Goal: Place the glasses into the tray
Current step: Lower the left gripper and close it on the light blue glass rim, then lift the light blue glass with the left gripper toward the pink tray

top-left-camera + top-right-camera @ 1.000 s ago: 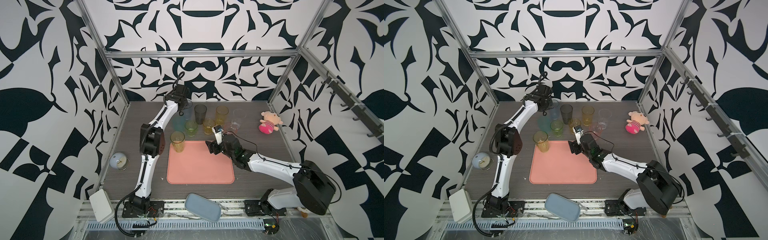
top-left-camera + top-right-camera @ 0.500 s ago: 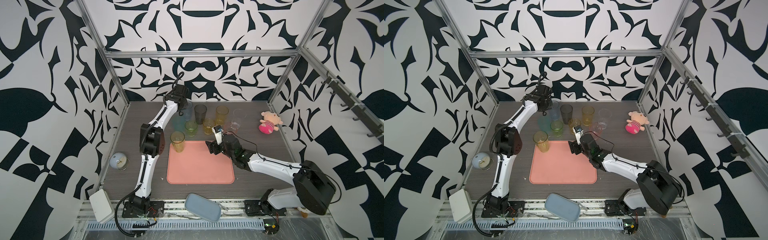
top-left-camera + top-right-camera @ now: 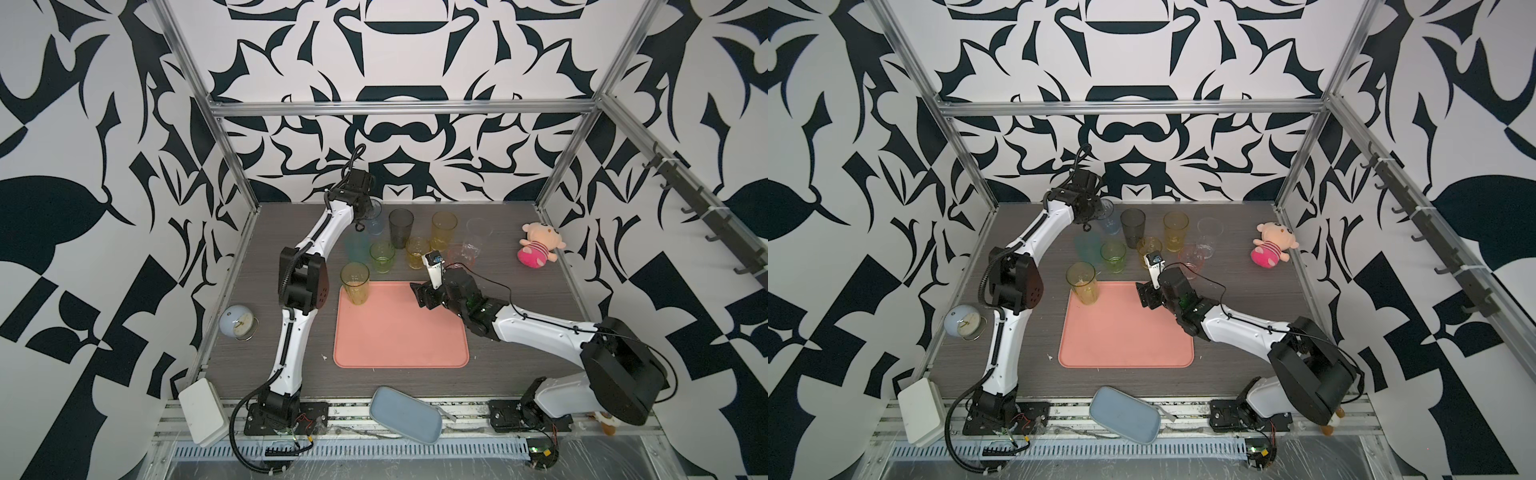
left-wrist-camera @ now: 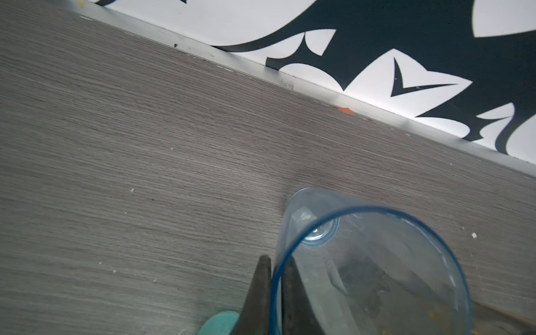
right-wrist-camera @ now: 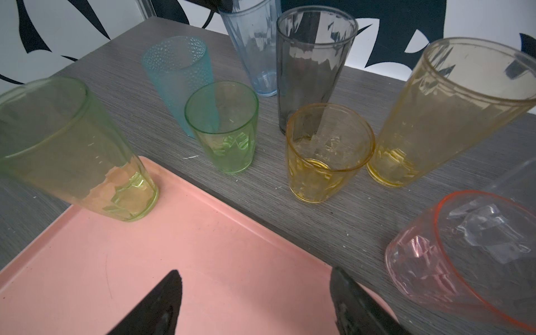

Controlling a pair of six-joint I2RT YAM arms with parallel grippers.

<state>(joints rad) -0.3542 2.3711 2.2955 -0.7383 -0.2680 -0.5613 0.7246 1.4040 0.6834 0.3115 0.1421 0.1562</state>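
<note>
Blue tumbler (image 3: 376, 222), left of centre in both top views, standing on the desk (image 3: 498, 374) beyond the tray (image 3: 399, 332): rim pinched by the left tool (image 4: 275, 262), lately closed, so lifting may follow. Grip across the wall, inside and outside, is shown only in the left wrist view. Right tool (image 5: 255, 274) is held spread, empty, over the tray.

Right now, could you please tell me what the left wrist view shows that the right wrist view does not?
Only the left wrist view: the left hand pinching the rim of the blue glass, one finger inside, one outside. Only the right wrist view: the right hand open above the tray, and the yellow-green glass standing on the tray's corner. Both: the blue glass, the teal glass and the table.
</note>
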